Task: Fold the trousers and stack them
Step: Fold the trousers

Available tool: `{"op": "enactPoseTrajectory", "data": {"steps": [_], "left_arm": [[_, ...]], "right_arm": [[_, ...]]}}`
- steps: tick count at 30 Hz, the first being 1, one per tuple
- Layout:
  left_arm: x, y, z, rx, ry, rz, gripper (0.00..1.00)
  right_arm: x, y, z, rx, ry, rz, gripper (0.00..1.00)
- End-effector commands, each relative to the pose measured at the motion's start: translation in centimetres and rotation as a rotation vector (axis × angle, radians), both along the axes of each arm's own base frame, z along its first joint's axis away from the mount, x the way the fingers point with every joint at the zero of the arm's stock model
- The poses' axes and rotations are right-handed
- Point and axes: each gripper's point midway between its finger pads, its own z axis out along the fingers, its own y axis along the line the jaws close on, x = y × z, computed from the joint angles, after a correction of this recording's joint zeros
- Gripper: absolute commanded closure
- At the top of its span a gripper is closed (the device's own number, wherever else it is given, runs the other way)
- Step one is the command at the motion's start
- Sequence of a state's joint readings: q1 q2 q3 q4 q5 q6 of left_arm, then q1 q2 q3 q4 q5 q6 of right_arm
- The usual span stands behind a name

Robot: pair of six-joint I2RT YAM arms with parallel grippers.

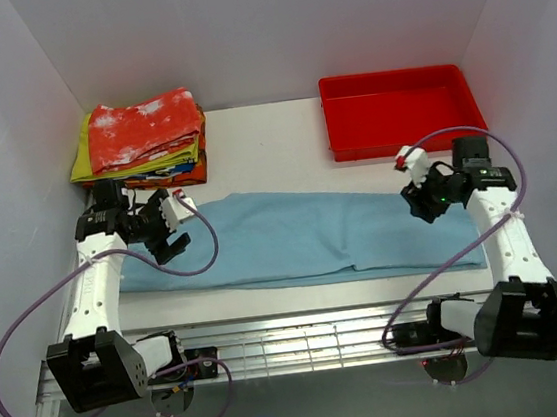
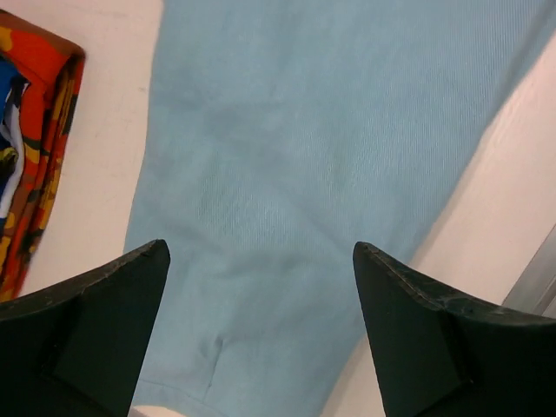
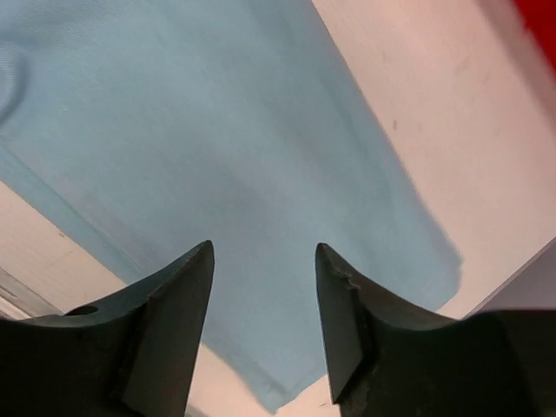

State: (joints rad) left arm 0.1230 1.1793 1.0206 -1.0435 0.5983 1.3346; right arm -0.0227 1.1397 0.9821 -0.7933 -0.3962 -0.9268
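Trousers: the trousers [image 1: 292,235] lie flat on the desk [image 1: 263,160] as one long sky-blue band running left to right, between our two arms and nearer the front edge than the back.
Left hand: the left hand [image 1: 170,243] hangs over the left end of the band with its fingers spread wide. We see only flat fabric between them, nothing pinched.
Right hand: the right hand [image 1: 425,202] hangs over the right end with its fingers apart, though less widely than the left. It holds nothing either, and the cloth below it lies smooth, with a corner of the band showing near the desk edge.
Done so far: we judge that the lengthwise fold is made, since the band reads as a single narrow strip and not two separate legs. We cannot make out the layers themselves.
Left to do: the band is at full length, so we reckon the crosswise folds are not yet made, and the stacking is not yet done.
Stack: the pile of folded clothes [image 1: 144,133], red-and-white on top, sits at the far left corner, just beyond the trousers' left end. It seems the likely place for them.
Red tray: the red tray [image 1: 398,109] stands at the far right, apart from the trousers.
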Motion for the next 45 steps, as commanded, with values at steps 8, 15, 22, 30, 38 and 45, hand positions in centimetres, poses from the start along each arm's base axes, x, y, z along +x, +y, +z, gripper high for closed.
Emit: {"op": "enactPoseTrajectory", "data": {"steps": [8, 15, 22, 30, 38, 45], "left_arm": [[4.8, -3.2, -4.6, -0.246, 0.198, 0.483, 0.02], [5.4, -3.4, -7.3, -0.223, 0.236, 0.532, 0.03], [5.3, -3.5, -6.3, -0.234, 0.199, 0.518, 0.02], [4.6, -3.2, -6.7, -0.220, 0.189, 0.515, 0.02], [3.9, -0.7, -10.4, -0.076, 0.232, 0.601, 0.02], [3.1, 1.0, -13.6, 0.027, 0.313, 0.672, 0.02]], "right_arm": [[-7.1, -16.1, -5.3, 0.210, 0.478, -0.813, 0.54], [-10.3, -18.9, -8.3, 0.215, 0.559, -0.980, 0.54], [-10.7, -18.7, -10.8, 0.312, 0.653, -1.051, 0.53], [-10.4, -16.6, -12.2, 0.444, 0.731, -1.083, 0.57], [-9.4, -18.2, -11.6, 0.421, 0.698, -1.090, 0.92], [-8.3, -20.9, -9.2, 0.320, 0.581, -1.057, 0.92]]}}
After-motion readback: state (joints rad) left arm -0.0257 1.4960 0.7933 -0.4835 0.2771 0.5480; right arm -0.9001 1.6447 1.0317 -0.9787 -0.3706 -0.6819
